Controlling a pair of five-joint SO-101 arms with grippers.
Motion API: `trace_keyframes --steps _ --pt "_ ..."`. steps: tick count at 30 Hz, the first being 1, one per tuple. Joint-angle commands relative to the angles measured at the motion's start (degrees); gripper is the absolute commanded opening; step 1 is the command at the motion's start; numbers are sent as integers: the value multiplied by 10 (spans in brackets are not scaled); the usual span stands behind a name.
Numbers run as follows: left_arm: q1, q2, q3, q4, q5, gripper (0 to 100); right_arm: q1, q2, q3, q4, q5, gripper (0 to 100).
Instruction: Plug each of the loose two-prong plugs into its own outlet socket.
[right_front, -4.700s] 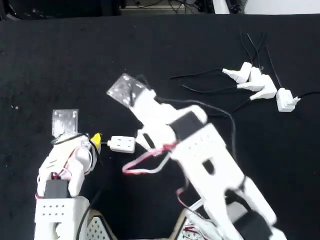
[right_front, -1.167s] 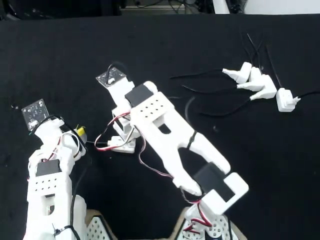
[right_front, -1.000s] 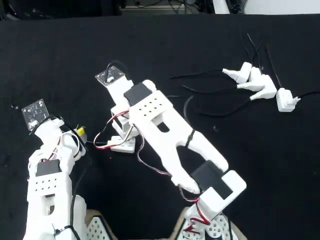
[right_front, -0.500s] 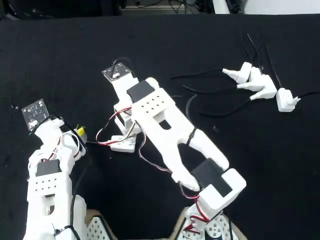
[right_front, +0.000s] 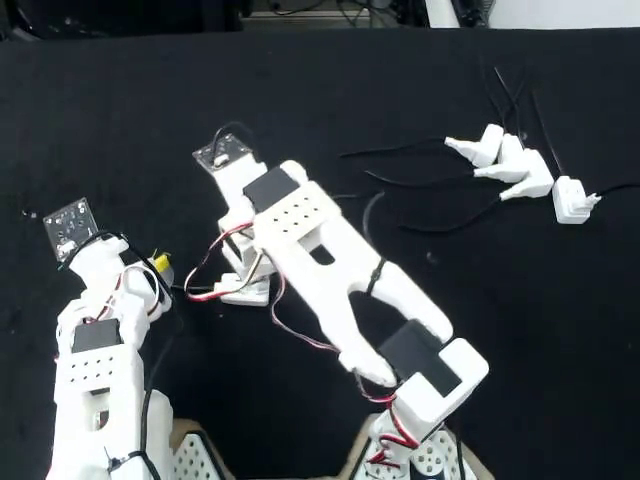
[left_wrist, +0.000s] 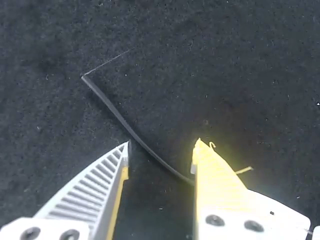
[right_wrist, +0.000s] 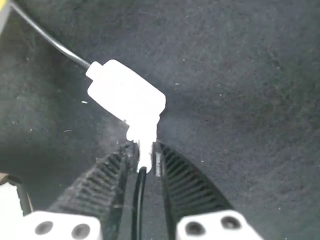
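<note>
High view first: at the lower left of the frame I have the left arm, with the left gripper low over the black cloth-covered table. On the left wrist view its ribbed grey finger and yellow finger stand well apart and hold nothing. A thin black cable lies on the cloth and slants between the two tips, ending up at the inner edge of the yellow finger. I cannot tell whether it touches that finger.

Just right of that gripper in the high view, a white rectangular outlet socket lies flat on the cloth, partly under the right arm, which runs from the bottom centre up to left of centre.

On the right wrist view the right gripper has its black ribbed fingers drawn almost together on a white plastic plug. They pinch the plug's narrow rear end, one finger on each side, and the plug's black cord runs back between them. The plug's front end meets the socket's upper face, beyond the fingertips. I cannot tell whether it is pushed fully home.

Well apart, at the upper right of the high view, several loose white plugs with black cords lie bunched together, with a squarish white block just beside them.
</note>
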Motion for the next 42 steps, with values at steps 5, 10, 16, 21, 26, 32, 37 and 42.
trace_keyframes --steps 5,10,16,21,26,32,37,42 --pt "-6 -4 -29 -1 -4 207 -18 -3 -19 -1 0 10" --pt "-7 -4 -29 0 -4 207 -18 -2 1 -33 19 10" --pt "-7 -4 -29 -1 -4 207 -20 -7 29 -36 47 10" --pt "-7 -4 -29 -1 -4 206 -18 -7 44 -36 61 10" --pt "-7 -4 -29 -1 -4 206 21 -7 40 -37 -5 10" --pt "-7 -4 -29 -2 -4 206 53 -7 43 -36 -21 10" --pt "-7 -4 -29 -2 -4 206 69 -7 44 -32 -40 10" --pt "-7 -4 -29 -2 -4 206 66 -7 39 -14 -37 10"
